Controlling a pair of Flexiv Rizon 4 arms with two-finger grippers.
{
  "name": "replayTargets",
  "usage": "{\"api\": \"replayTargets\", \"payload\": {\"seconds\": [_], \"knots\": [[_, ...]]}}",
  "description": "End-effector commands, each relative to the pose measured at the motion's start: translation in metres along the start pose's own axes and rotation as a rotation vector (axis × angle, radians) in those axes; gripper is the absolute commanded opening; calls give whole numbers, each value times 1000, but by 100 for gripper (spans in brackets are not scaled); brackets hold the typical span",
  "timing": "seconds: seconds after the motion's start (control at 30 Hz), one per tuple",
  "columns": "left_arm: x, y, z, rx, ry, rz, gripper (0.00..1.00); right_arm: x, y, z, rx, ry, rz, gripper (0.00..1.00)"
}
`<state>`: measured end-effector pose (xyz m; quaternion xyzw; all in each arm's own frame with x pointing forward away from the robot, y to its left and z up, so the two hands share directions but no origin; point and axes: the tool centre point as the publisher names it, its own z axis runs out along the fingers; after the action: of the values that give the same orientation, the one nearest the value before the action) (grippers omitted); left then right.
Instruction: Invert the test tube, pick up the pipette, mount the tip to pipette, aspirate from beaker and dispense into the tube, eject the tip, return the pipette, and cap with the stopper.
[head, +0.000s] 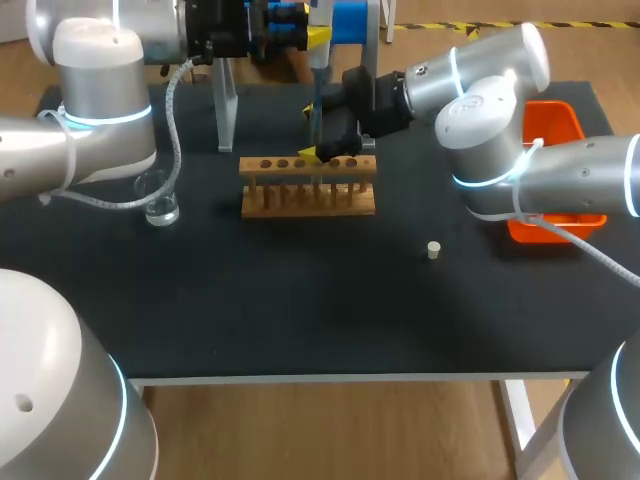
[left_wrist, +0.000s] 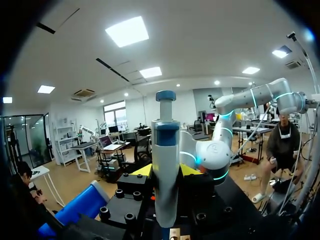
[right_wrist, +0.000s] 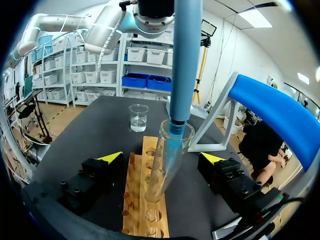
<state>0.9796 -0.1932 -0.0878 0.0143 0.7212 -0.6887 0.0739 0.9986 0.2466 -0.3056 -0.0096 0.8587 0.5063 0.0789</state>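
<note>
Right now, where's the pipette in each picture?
Head view: pipette at top middle, over the wooden rack.
Left wrist view: pipette upright in the left pincer.
Right wrist view: pipette ahead of the right pincer, tip in the test tube.
Shared landmark: the wooden rack beneath its tip.

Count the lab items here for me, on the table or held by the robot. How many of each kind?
beaker: 1
test tube: 1
pipette: 1
stopper: 1
wooden rack: 1
pipette stand: 1
orange bin: 1
Total: 7
</note>
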Motion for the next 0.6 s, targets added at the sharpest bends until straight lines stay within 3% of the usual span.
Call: {"api": "replayTargets", "payload": {"seconds": [0.03, 0.6], "knots": [[-3, 4, 0, 7, 6, -3, 0, 0, 0, -1, 2, 0, 0, 100], [-5, 9, 1, 9, 4, -20, 0, 0, 0, -1, 2, 0, 0, 100]]}}
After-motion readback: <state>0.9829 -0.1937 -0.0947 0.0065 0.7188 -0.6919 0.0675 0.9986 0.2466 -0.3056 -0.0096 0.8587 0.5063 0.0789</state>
